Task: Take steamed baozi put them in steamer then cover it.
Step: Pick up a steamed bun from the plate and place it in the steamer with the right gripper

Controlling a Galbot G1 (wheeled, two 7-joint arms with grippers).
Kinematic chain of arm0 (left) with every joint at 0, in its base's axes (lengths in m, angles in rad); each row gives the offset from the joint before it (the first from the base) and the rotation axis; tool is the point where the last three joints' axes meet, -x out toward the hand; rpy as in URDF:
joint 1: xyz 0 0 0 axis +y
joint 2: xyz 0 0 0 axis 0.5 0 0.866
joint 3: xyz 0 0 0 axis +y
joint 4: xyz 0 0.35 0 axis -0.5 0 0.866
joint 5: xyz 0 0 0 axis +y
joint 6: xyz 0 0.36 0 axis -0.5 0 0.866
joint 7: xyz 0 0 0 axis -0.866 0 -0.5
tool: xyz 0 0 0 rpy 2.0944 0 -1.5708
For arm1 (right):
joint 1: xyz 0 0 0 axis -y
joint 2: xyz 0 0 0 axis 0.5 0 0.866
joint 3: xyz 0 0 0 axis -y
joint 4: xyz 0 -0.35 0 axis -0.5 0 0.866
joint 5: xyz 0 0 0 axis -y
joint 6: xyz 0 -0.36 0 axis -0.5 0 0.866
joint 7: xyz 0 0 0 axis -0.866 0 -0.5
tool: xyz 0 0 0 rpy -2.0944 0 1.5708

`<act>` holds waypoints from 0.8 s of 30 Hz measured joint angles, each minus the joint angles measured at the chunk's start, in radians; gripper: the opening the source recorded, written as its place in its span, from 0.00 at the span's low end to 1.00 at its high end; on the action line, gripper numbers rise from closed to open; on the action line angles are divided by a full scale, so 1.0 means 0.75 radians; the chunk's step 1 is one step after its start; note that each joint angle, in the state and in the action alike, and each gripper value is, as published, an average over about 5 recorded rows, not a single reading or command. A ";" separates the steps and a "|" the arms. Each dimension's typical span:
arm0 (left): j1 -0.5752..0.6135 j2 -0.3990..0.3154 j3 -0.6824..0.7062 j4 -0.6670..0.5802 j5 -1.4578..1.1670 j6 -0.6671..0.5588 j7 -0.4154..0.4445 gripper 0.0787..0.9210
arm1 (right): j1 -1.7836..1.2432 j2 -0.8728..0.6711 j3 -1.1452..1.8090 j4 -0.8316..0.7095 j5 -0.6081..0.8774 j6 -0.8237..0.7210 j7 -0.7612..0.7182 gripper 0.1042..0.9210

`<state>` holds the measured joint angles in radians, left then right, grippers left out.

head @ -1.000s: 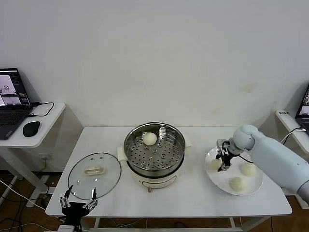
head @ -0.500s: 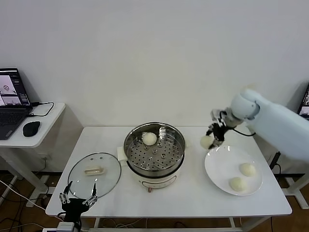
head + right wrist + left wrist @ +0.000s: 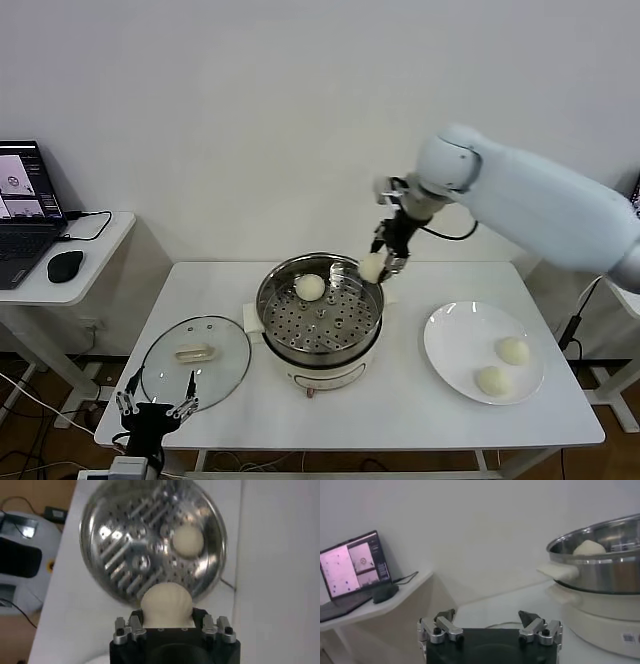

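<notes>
Head view shows your right gripper (image 3: 377, 262) with fingers clamped on a round cream-white dough bun (image 3: 372, 267), poised over the far rim of the shiny perforated stainless-steel steamer basket (image 3: 320, 310). Next, lower and release beside the bun already inside (image 3: 309, 287). Your left gripper (image 3: 155, 410) idles, fingers spread, near the clear glass lid (image 3: 195, 362).

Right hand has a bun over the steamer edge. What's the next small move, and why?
Probably carry the right hand a little further over the steamer and lower it onto bare perforated floor. The held baozi hangs at the rim, and one bun already sits at the back.
</notes>
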<state>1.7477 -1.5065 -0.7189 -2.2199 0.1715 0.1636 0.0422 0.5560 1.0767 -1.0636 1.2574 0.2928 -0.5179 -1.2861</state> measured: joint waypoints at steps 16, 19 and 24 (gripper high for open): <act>0.010 -0.011 0.014 -0.043 -0.035 0.020 -0.007 0.88 | -0.073 0.342 -0.082 -0.229 0.031 -0.072 0.051 0.61; 0.009 -0.012 0.014 -0.046 -0.042 0.022 -0.008 0.88 | -0.096 0.390 -0.082 -0.273 0.019 -0.074 0.060 0.61; 0.001 -0.017 0.016 -0.053 -0.049 0.028 -0.004 0.88 | -0.135 0.453 -0.085 -0.320 0.000 -0.080 0.073 0.61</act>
<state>1.7486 -1.5195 -0.7066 -2.2594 0.1348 0.1844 0.0390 0.4550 1.4168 -1.1272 1.0171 0.2931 -0.5782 -1.2315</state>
